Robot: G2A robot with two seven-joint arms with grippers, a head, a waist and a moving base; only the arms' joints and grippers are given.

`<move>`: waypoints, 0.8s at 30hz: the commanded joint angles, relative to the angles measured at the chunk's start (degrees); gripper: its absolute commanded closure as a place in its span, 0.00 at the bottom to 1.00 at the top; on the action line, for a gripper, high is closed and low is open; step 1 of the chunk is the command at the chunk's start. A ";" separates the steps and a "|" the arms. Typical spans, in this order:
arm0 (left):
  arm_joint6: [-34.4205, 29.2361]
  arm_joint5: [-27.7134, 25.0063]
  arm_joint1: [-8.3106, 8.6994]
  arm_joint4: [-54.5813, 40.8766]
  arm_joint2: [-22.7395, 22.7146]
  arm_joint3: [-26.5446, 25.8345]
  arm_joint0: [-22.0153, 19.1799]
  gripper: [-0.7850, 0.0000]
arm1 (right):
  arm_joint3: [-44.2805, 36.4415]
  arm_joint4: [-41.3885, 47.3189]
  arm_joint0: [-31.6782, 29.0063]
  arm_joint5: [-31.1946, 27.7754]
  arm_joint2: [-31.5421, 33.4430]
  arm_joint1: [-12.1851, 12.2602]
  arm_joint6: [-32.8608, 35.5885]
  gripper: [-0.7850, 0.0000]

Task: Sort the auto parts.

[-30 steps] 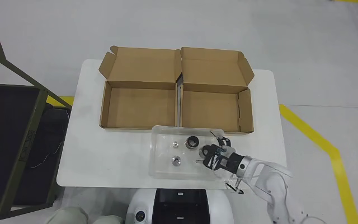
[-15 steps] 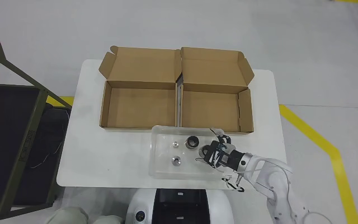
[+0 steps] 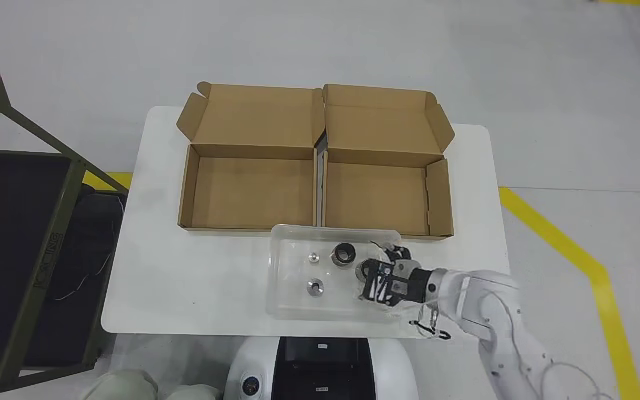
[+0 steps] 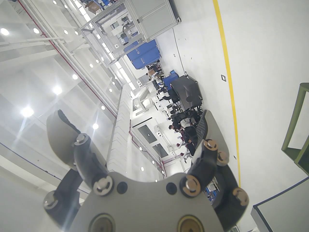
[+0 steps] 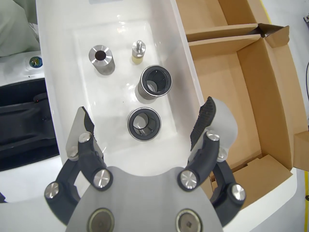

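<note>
Top view: right gripper (image 3: pixel 374 281) above transparent plastic tray (image 3: pixel 282 300) on white table (image 3: pixel 200 290). Left wrist view: left gripper (image 4: pixel 131 119) spread wide, empty. Right wrist view: fingers (image 5: pixel 204 119) wide apart, empty, over black-lined steel bushing (image 5: pixel 144 135) standing in tray.

The right arm (image 3: pixel 490 305), at five o'clock in the top view, is a chain of smooth white shells with a grey wrist band, and a thin white cable (image 3: pixel 428 328) loops beside it. The right gripper (image 5: pixel 146 108) and left gripper (image 4: pixel 132 115) match: a grey metal plate with two brass-toned round insets, black links pinned by silver screws, and pale grey fingers (image 5: pixel 224 119) faced with ribbed black pads (image 5: pixel 204 117). At six o'clock, a white torso (image 3: pixel 255 360) frames a black panel (image 3: pixel 315 355).
</note>
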 commanded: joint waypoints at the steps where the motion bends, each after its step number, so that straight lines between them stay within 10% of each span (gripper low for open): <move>1: 0.00 0.00 0.00 0.00 0.00 0.00 0.00 0.00 | 0.70 0.95 0.95 -0.57 0.03 0.13 1.27 0.00; 24: 0.00 0.00 0.00 0.00 0.00 0.00 0.00 0.00 | 4.95 -1.47 5.92 5.06 -8.03 0.79 13.05 0.00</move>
